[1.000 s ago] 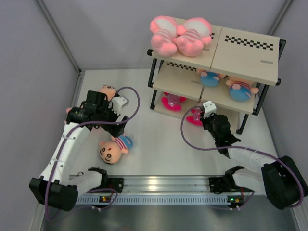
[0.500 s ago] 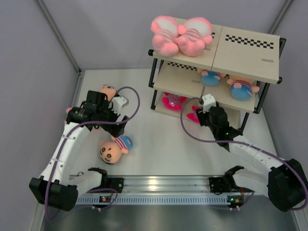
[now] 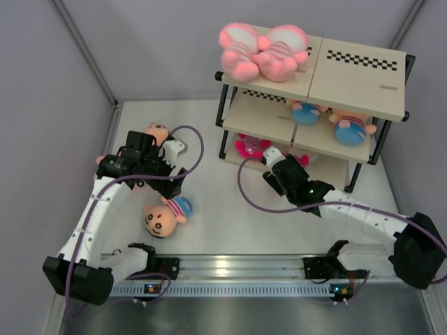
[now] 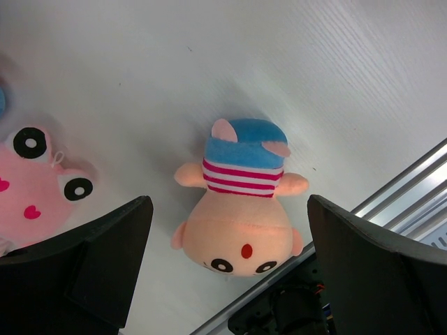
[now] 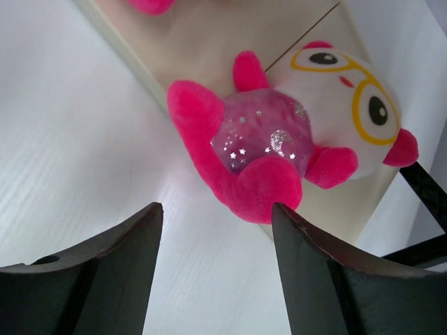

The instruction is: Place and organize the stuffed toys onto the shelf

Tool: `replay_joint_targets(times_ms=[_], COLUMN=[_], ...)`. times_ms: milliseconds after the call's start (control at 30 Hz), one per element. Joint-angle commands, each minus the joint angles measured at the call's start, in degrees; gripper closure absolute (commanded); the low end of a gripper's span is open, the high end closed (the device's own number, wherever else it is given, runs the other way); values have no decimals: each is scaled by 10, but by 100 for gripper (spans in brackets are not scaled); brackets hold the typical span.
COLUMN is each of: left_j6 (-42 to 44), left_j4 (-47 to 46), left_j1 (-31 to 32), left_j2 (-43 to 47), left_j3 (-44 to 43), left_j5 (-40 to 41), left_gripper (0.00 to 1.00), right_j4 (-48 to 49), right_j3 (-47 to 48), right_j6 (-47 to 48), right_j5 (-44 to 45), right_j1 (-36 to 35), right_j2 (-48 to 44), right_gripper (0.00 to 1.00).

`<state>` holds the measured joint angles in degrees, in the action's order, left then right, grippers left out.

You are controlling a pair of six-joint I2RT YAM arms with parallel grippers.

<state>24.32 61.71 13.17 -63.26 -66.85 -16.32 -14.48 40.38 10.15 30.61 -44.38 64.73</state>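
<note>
The shelf (image 3: 349, 77) stands at the back right. Two pink stuffed toys (image 3: 262, 52) lie on its top board, and two blue-shirted ones (image 3: 349, 130) on the middle board. A white-faced magenta toy (image 5: 279, 139) lies on the bottom board, its legs over the front edge. My right gripper (image 5: 216, 272) is open and empty on the table side of it, apart from it; it also shows in the top view (image 3: 276, 167). A tan-headed toy in a blue striped shirt (image 4: 241, 202) lies on the table. My left gripper (image 4: 230, 279) hangs open above it.
A pink toy with black-ringed eyes (image 4: 35, 188) lies on the table left of the tan-headed one. Another toy's head (image 3: 156, 131) shows behind the left arm. A second magenta toy (image 3: 250, 146) lies on the bottom board. A metal rail (image 3: 230, 276) runs along the near edge.
My right gripper has moved left along the front of the shelf's bottom tier, its arm stretching out. The left arm and the toys on the table have not moved.
</note>
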Motion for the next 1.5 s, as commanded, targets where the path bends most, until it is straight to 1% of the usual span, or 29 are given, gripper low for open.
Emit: replay_joint_targets(times_ms=[0,33,100,133,167,200,267,300,367,400,467,500,567,600,667,700,867,933,1067,1200,1467], left_j6=[13,13,14,14,13,13,13,13,14,14,16,17,19,20,19,18,19,20,20,20,23], left_j4=[2,2,1,2,2,2,3,3,2,2,2,2,2,2,2,2,3,3,3,3,3], left_j1=[2,2,2,2,2,2,2,2,2,2,2,2,2,2,2,2,2,2,2,2,2], left_j2=[3,3,5,5,7,7,9,9,11,12,14,13,12,12,9,7,6,7,7,11,22], left_j3=[3,4,3,3,3,1,2,1,0,0,-1,-1,-1,-1,-1,-1,1,0,1,3,7], left_j5=[-18,-18,-16,-18,-18,-19,-18,-17,-13,-11,-11,-12,-12,-12,-12,-12,-14,-13,-14,-15,-9], left_gripper=[1,1,1,1,1,1,1,1,1,1,1,1,1,1,1,1,1,1,1,1,1], right_j4=[-34,-34,-21,-7,19,33,53,56,59,62,74,87,95,96,96,96,95,76,76,76,69], right_j3=[37,44,54,55,56,64,75,87,94,94,88,81,74,69,66,62,37,34,15,15,8], right_j6=[54,80,110,143,158,170,202,211,225,227,235,239,248,250,252,251,249,237,241,254,269], right_j5=[42,45,52,61,79,124,169,198,211,215,222,228,232,231,234,234,255,270,266,262,279], right_j1=[-12,-12,-16,-18,-18,-18,-19,-19,-19,-19,-19,-19,-18,-18,-19,-19,-12,1,18,29,53], right_j2=[56,89,120,150,167,199,227,249,262,270,273,275,275,275,274,271,257,250,233,230,211], right_gripper=[36,36,36,36,36,36,37,38,43,54,63,70,79,88,98,100,100,100,100,100,100])
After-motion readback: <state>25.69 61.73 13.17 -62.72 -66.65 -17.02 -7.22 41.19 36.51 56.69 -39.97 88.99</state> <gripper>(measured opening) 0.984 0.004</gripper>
